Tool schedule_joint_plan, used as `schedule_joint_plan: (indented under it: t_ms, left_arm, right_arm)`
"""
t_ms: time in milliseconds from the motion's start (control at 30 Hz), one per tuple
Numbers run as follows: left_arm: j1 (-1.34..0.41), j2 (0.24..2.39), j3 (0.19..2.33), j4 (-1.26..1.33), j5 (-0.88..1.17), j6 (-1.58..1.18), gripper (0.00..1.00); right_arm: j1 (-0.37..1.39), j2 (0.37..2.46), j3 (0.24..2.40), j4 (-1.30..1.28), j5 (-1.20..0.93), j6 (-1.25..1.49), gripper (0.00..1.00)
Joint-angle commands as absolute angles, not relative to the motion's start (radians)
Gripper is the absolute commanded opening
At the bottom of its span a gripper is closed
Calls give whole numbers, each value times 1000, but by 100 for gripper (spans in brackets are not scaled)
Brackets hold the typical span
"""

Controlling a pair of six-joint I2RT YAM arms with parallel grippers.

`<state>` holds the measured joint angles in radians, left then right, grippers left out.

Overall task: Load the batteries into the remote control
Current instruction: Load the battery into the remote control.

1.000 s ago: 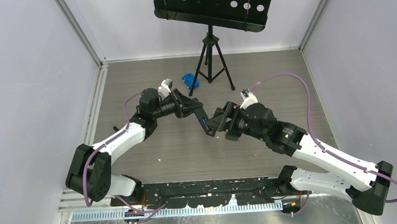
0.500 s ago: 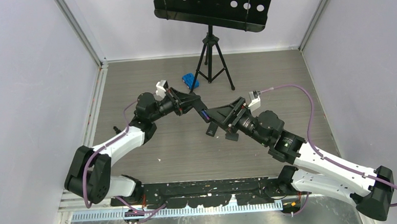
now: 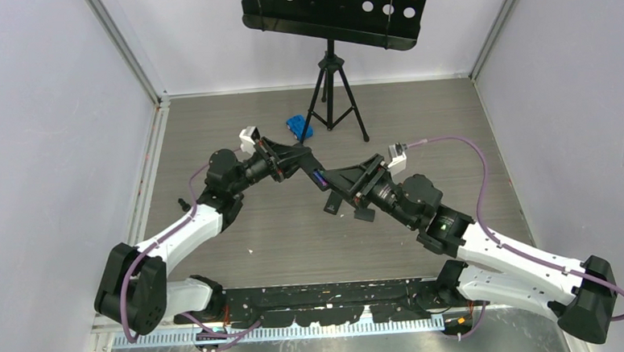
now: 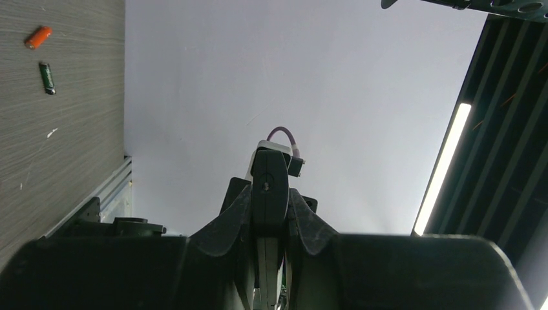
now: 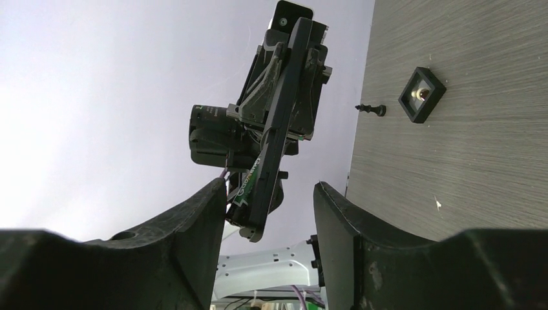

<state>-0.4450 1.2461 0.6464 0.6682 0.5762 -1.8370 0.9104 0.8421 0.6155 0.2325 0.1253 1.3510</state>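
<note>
My left gripper (image 3: 298, 165) is shut on the slim black remote control (image 3: 319, 179) and holds it above the table. In the left wrist view the remote (image 4: 269, 177) shows edge-on between the fingers (image 4: 236, 216). In the right wrist view the remote (image 5: 282, 110) hangs in front of me with a dark green battery (image 5: 248, 185) seated at its lower end. My right gripper (image 5: 268, 216) is open, its jaws either side of that end without touching it; it also shows in the top view (image 3: 339, 193). An orange battery (image 4: 37, 37) and a green battery (image 4: 46, 77) lie on the table.
A black tripod stand (image 3: 332, 82) holding a perforated tray stands at the back, with a blue object (image 3: 299, 127) beside its feet. A small black square part (image 5: 422, 95) and a tiny black peg (image 5: 371, 110) lie on the table. Grey walls enclose the sides.
My right wrist has rolled over and its open jaws have closed in on the remote's lower end. My left arm has risen slightly, still holding the remote.
</note>
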Motion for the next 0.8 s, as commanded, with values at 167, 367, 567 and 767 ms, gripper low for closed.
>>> schedule_joint_plan:
  t_ms: [167, 367, 567, 767]
  left_arm:
    - [-453, 1212, 655, 726, 583, -1859, 0]
    - [-454, 1201, 661, 731, 594, -1852, 0]
    - [-454, 1181, 664, 731, 603, -1849, 0]
    - [-454, 1174, 677, 728, 612, -1782, 0]
  right_arm:
    - [910, 884, 675, 249, 145, 1361, 51]
    - [909, 897, 680, 214, 156, 1374, 41]
    - [907, 920, 672, 205, 158, 1389, 28]
    - [902, 940, 672, 202, 149, 1387, 23]
